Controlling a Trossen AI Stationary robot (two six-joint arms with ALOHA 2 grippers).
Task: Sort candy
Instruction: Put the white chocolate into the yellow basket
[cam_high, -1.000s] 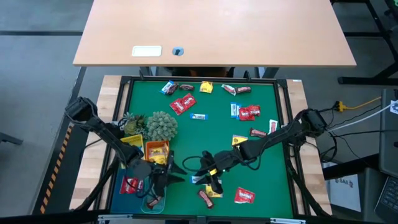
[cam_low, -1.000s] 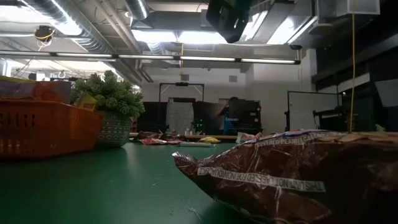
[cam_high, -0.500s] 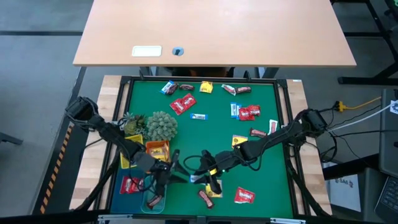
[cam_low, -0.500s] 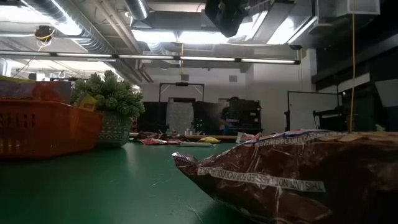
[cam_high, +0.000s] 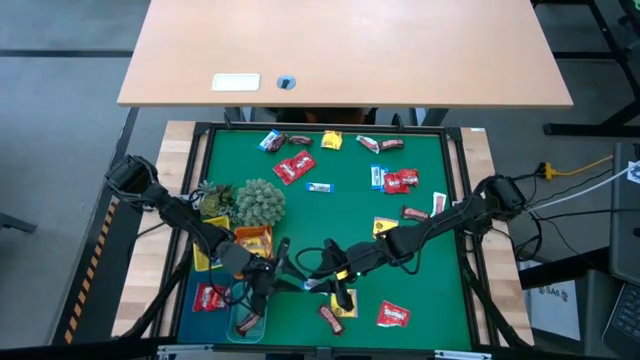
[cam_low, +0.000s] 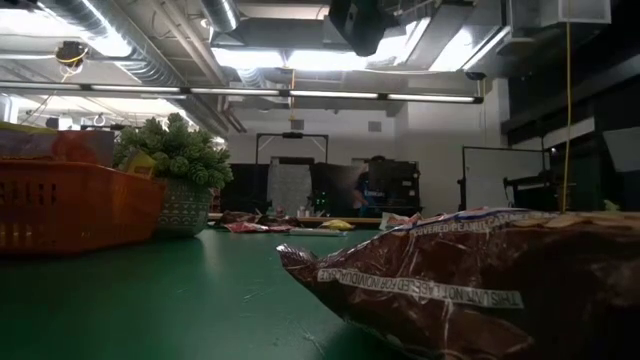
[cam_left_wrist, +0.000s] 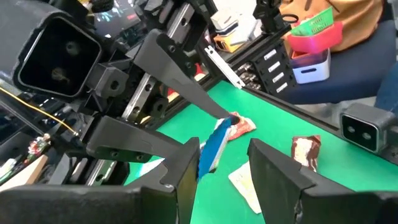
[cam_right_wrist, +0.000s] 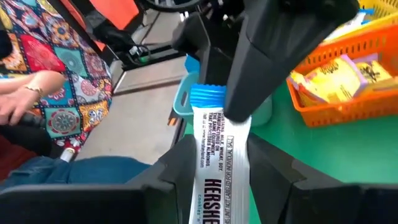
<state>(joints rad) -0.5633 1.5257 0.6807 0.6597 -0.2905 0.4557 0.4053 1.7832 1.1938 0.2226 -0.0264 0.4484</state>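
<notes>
Grippers meet in the lower middle of the high view, just right of the small trays. The right gripper (cam_right_wrist: 217, 186) holds a blue-white wrapper (cam_right_wrist: 217, 158) between its two fingers (the printed white part lies along the jaws and the blue crimped end sticks out forward). The left gripper (cam_left_wrist: 221, 165) has its jaws apart, one finger on each side of that blue end; whether they already touch it, I cannot tell. The orange tray (cam_high: 252, 241) with yellow square packets (cam_right_wrist: 336, 78) stands beside them, and the teal tray (cam_high: 247, 322) is at the lower left. The other candy lies spread on the green mat (cam_high: 350, 205): red packets (cam_high: 294, 168) in the upper part, one red packet (cam_high: 393, 316) at the lower right. The plant ball (cam_high: 260, 203) stands at the left.
</notes>
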